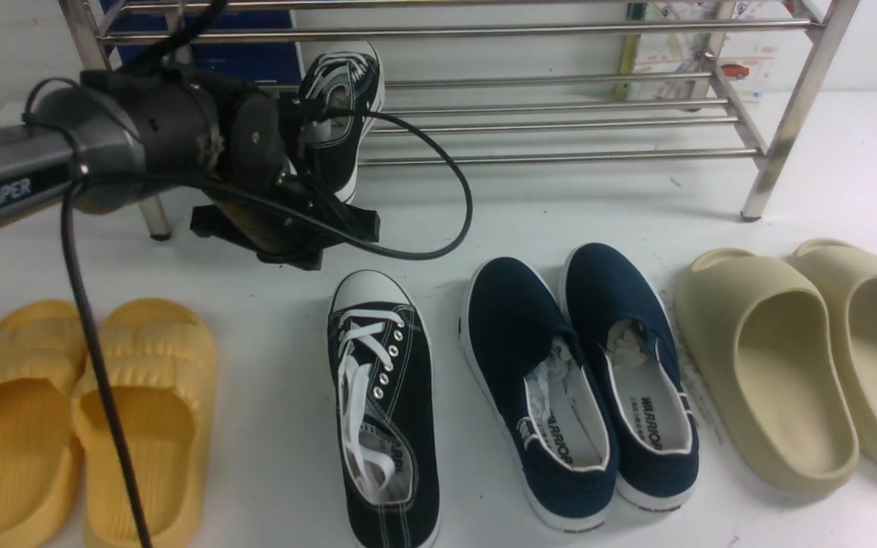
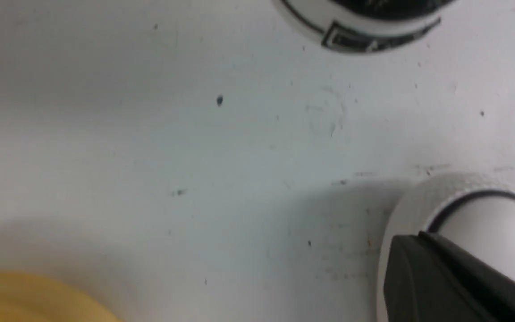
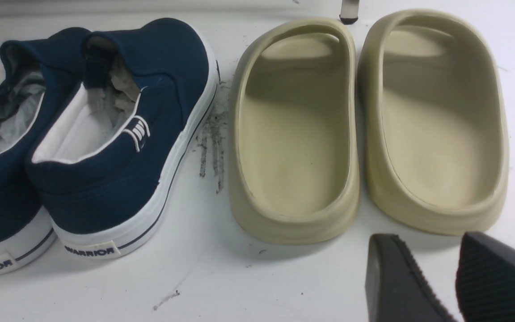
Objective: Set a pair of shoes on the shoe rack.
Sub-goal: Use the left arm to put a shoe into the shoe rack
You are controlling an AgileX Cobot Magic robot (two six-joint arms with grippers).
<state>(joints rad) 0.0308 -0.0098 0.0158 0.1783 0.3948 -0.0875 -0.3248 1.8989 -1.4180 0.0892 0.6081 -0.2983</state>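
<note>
One black sneaker [image 1: 343, 106] with white laces lies tilted at the left end of the steel shoe rack's [image 1: 560, 122] lower bars, toe toward the back. Its heel [image 2: 360, 27] shows in the left wrist view. The other black sneaker [image 1: 381, 403] lies on the white table, toe toward the rack, and its white toe cap [image 2: 485, 210] shows beside one finger [image 2: 441, 277]. My left gripper [image 1: 290, 236] hangs open and empty just in front of the racked sneaker. My right gripper [image 3: 436, 273] is open and empty near the beige slides, out of the front view.
Navy slip-ons [image 1: 575, 380] lie to the right of the table sneaker. Beige slides [image 1: 796, 365] lie at the far right and yellow slides [image 1: 81, 418] at the front left. The left arm's cable [image 1: 438, 167] loops in front of the rack. A rack leg [image 1: 777, 144] stands on the right.
</note>
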